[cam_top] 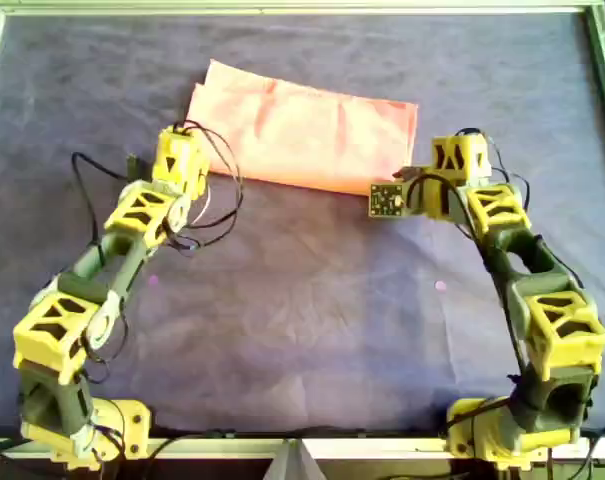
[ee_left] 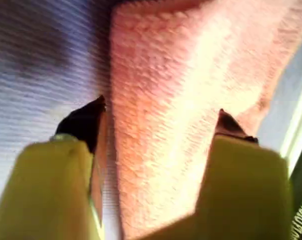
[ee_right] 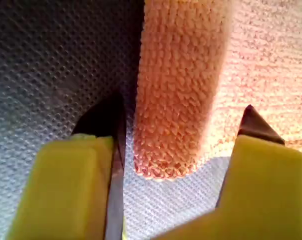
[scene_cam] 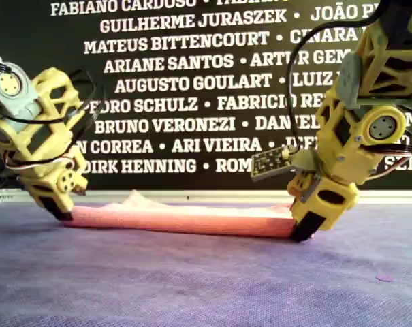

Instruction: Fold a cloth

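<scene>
With both jaws apart, the left end effector (ee_left: 158, 132) and right end effector (ee_right: 183, 135) straddled the folded cloth (cam_top: 302, 135) at its near corners in the overhead view's upper middle, so I judged they should close together, evenly.

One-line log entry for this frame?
stage: fold | cloth: folded strip on table cover | left gripper: open, astride one end | right gripper: open, astride other end

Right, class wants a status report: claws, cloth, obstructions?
Left claw open, straddling salmon-pink ribbed cloth. Right claw open astride its folded edge. Cloth folded once. Nothing in the way.
</scene>
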Robot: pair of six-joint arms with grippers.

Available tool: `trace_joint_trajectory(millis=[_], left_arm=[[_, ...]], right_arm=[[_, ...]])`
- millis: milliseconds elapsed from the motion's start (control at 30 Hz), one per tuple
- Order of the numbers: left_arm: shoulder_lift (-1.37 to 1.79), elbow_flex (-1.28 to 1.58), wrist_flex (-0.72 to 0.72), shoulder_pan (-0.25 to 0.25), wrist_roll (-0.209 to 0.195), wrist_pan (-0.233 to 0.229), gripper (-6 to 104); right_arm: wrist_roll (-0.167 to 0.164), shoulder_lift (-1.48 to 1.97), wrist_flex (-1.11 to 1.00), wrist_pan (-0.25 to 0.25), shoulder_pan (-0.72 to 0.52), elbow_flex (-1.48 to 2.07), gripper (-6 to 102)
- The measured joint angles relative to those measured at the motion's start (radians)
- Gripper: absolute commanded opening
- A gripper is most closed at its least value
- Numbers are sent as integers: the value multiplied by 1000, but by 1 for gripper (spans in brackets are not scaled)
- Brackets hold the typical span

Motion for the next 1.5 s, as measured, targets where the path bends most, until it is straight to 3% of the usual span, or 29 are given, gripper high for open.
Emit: trace_joint_trajectory(millis=[633, 933, 1233, 1333, 1500], left_arm=[[-230, -270, 0, 0, -2, 5, 76], [-236, -304, 0, 38, -2, 6, 76], [-236, -304, 0, 41, -2, 6, 74], [-236, -304, 0, 41, -2, 6, 63], [-236, -304, -2, 41, -2, 6, 32]], right_arm=[[-5, 0, 0, 0, 0, 0, 84], [-5, 0, 0, 0, 0, 0, 84], [-3, -89, 0, 8, -3, -130, 83], [-8, -91, 0, 8, -3, -133, 72], [3, -91, 0, 6, -3, -133, 34]])
